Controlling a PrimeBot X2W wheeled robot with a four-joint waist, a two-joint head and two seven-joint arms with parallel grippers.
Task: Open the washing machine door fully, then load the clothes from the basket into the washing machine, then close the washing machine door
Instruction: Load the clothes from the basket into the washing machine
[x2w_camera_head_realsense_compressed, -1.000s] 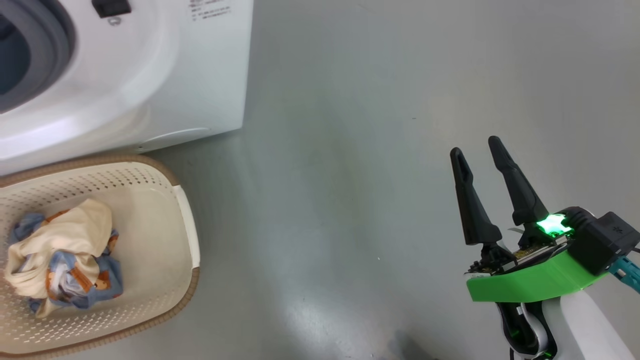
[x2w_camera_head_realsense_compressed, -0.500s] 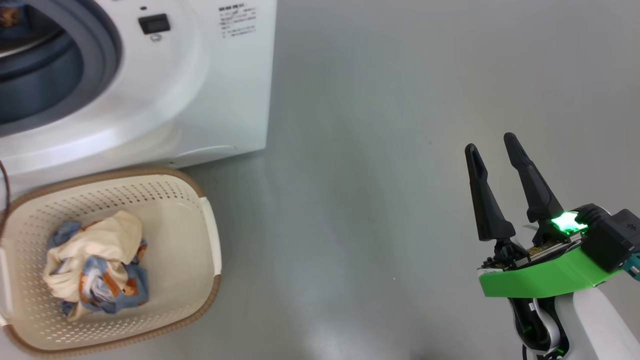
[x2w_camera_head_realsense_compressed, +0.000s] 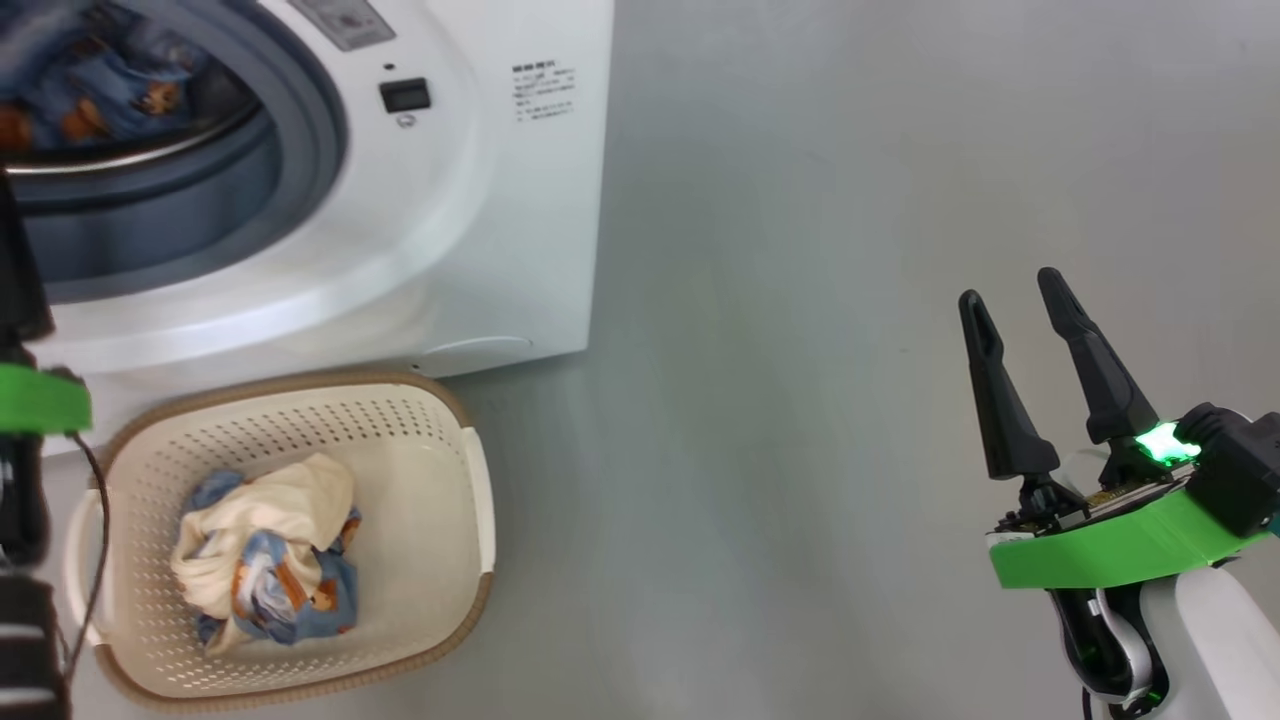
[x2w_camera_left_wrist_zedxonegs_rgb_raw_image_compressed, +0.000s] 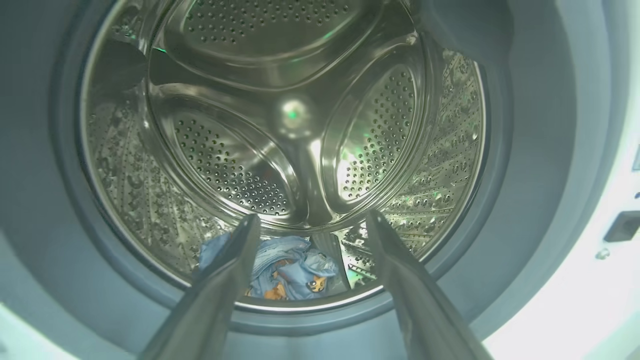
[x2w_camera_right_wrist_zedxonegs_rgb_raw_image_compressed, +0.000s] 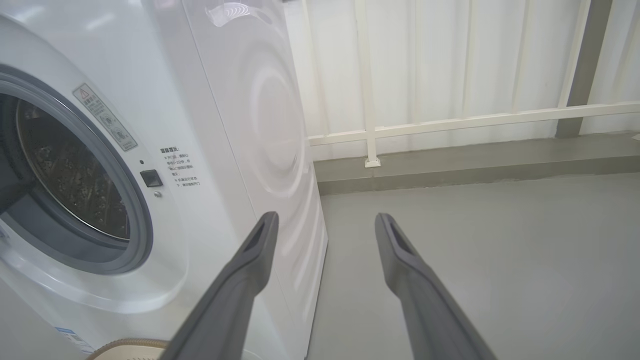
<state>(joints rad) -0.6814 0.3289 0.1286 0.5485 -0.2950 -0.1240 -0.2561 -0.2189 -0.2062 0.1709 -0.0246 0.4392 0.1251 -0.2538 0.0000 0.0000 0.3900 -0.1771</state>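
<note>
Loading step, partly done. The left gripper (x2w_camera_left_wrist_zedxonegs_rgb_raw_image_compressed: 312, 217) points straight into the mouth of the washing machine (x2w_camera_head_realsense_compressed: 480, 200). Its two fingers (x2w_camera_left_wrist_zedxonegs_rgb_raw_image_compressed: 225, 280) are spread wide with nothing between them, a posture suited to a hand that carries no load at the opening. Just beyond the fingertips, a blue bear-print piece of the clothes (x2w_camera_left_wrist_zedxonegs_rgb_raw_image_compressed: 290, 270) lies on the low, near part of the steel drum (x2w_camera_left_wrist_zedxonegs_rgb_raw_image_compressed: 300, 110). It is apart from the fingers and rests where loose cloth would settle. The grey-blue gasket (x2w_camera_left_wrist_zedxonegs_rgb_raw_image_compressed: 525, 150) rings the mouth and nothing covers it, so the washing machine door is judged to be swung clear to one side.

The basket (x2w_camera_head_realsense_compressed: 470, 420) stands on the floor (x2w_camera_head_realsense_compressed: 750, 400) directly in front of the machine on its near side. This placement keeps the carry from basket to drum short. A bundle of cream and blue printed cloth (x2w_camera_head_realsense_compressed: 265, 560) still lies at the basket's centre, so more clothes remain to be loaded before the door can be shut.

The right gripper (x2w_camera_head_realsense_compressed: 1008, 288) hovers well apart to the right over bare floor. It is also spread and empty, with its fingers aimed past the machine's right front corner. It is probably parked there to leave the left arm room between basket and drum.
</note>
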